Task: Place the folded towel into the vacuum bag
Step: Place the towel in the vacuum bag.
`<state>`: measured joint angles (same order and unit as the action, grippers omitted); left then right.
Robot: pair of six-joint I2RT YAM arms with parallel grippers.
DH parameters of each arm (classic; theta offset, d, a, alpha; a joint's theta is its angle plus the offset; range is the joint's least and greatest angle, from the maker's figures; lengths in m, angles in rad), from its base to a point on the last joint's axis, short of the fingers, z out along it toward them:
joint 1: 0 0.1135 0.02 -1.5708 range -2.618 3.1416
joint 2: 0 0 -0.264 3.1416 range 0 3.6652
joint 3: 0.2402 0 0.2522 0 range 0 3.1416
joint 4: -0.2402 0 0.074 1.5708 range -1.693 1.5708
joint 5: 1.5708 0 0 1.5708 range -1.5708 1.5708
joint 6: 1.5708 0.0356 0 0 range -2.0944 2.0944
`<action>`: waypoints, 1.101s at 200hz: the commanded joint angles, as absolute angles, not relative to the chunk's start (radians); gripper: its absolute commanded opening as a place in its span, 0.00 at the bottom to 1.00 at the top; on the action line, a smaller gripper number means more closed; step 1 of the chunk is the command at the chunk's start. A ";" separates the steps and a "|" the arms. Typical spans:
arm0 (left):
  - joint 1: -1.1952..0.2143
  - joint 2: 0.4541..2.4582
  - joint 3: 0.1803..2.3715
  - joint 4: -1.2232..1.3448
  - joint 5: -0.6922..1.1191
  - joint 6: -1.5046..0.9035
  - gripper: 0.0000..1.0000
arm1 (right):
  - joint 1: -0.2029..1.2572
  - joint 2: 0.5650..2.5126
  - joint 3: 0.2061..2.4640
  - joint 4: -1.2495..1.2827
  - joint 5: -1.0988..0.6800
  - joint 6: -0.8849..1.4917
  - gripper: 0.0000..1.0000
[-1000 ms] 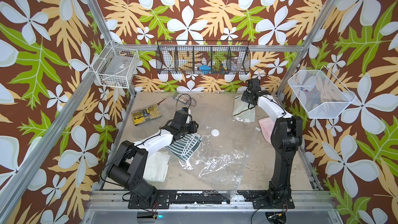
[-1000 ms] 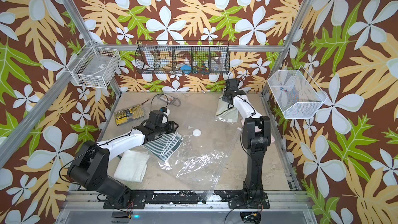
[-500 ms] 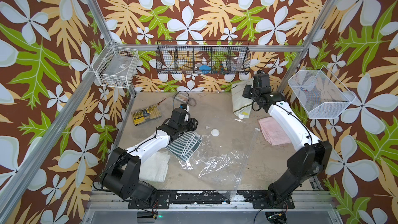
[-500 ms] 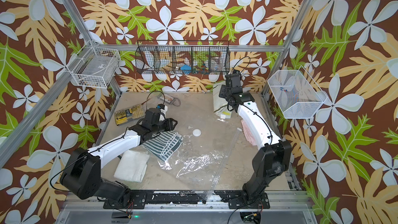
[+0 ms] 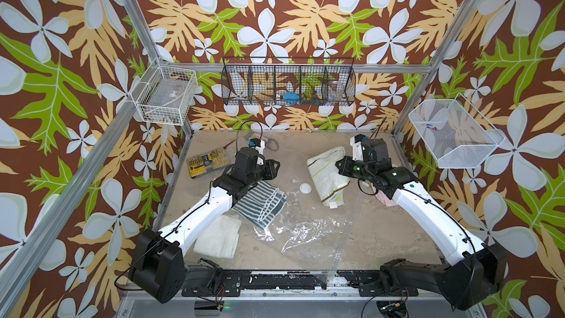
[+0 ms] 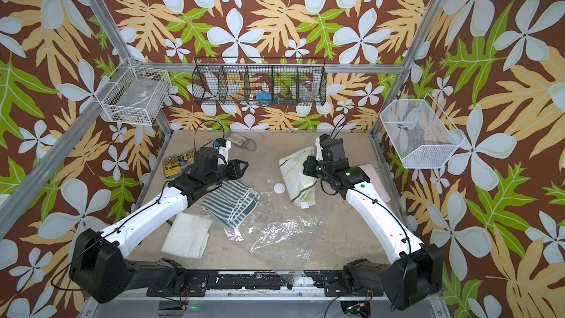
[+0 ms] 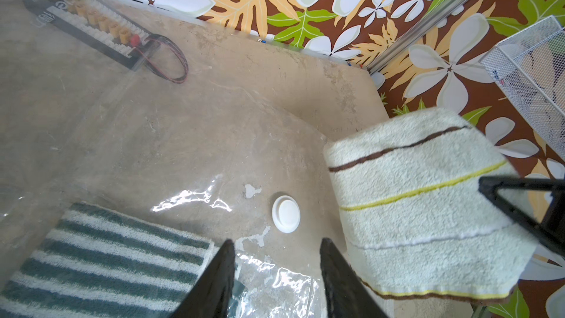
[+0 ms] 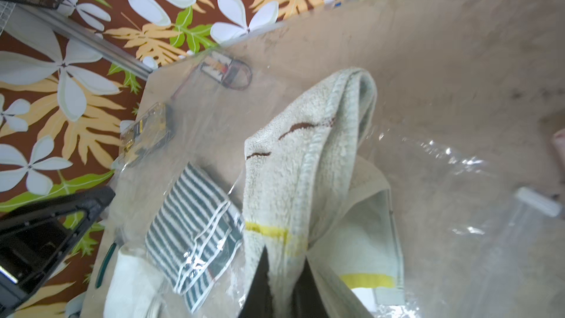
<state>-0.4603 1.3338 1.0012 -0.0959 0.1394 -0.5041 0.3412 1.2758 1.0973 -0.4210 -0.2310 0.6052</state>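
Large crinkly transparent plastic vacuum bag (image 5: 305,234) (image 6: 275,234): lies spread across the middle of the beige worktop (image 5: 397,240), round white valve disc (image 5: 306,188) (image 7: 286,214) facing up. Folded cream terry towel with brown and yellow stripes (image 5: 325,172) (image 8: 290,178): pinched at one edge by the closed fingers of the right gripper (image 8: 286,258), hanging just beside the disc. Left gripper (image 7: 276,244): fingers apart over the bag, nothing clearly between them, though film may drape against them. Green-and-white striped towel (image 5: 260,206) (image 7: 107,258): near the left gripper, apparently under the plastic. White folded towel (image 5: 218,237): beside the bag, by the left arm.
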 commanded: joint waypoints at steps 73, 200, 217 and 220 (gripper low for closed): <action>-0.572 1.387 0.980 -0.075 0.143 -0.550 0.48 | 0.354 1.468 0.882 -0.267 -0.167 0.569 0.10; -0.776 1.606 0.968 0.210 0.266 -0.706 0.46 | 0.470 1.341 0.830 -0.404 0.028 0.570 0.54; -0.776 1.676 0.989 0.263 0.287 -0.726 0.45 | 0.460 1.367 0.754 -0.307 -0.040 0.615 0.49; -0.776 1.690 0.995 0.268 0.286 -0.726 0.45 | 0.459 1.378 0.749 -0.299 -0.045 0.618 0.49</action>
<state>-0.7757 1.6234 0.9726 0.1379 0.2428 -0.6762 0.4648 1.3491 0.8154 -0.4255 0.0769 0.5411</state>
